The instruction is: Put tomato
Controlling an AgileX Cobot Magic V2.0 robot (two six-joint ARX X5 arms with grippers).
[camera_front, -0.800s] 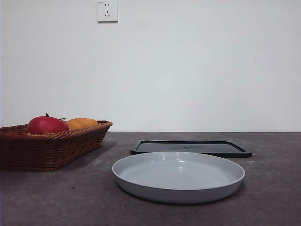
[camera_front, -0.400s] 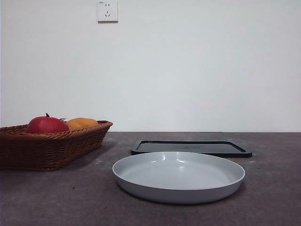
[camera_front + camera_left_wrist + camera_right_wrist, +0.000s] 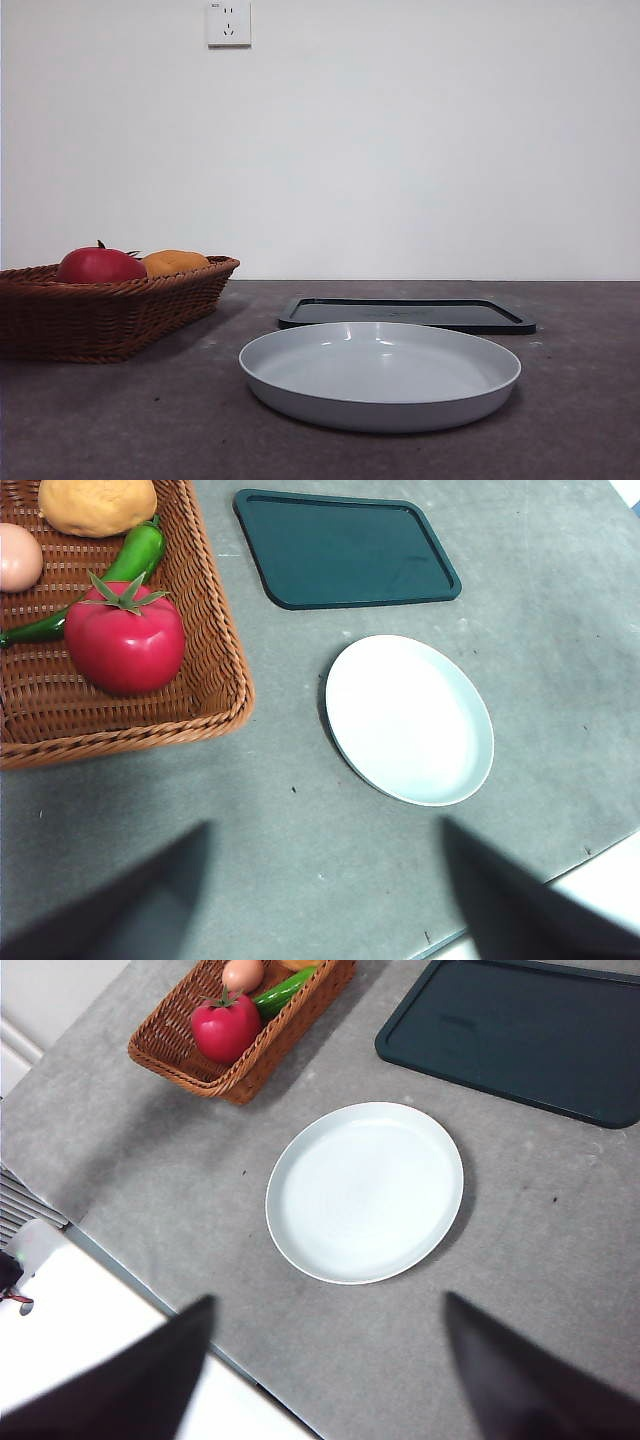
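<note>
The glossy red tomato [image 3: 98, 266] [image 3: 125, 645] [image 3: 224, 1026] with a green spiky stem lies in a brown wicker basket [image 3: 110, 310] [image 3: 215, 670] [image 3: 180, 1055] at the table's left. My left gripper [image 3: 325, 895] hangs open high above the table, between the basket and a white plate [image 3: 410, 720], with nothing between its jaws. Equally high, my right gripper [image 3: 325, 1370] stands open over the table's near edge, in front of the plate [image 3: 365, 1190] [image 3: 380, 375]. Neither arm shows in the front view.
Beside the tomato in the basket lie an orange-yellow fruit [image 3: 173, 262] [image 3: 97, 505], a green pepper [image 3: 120, 565] [image 3: 284, 992] and a pale pinkish-brown egg [image 3: 17, 557] [image 3: 243, 974]. A dark flat tray [image 3: 405, 313] [image 3: 345, 548] [image 3: 520, 1035] lies behind the plate.
</note>
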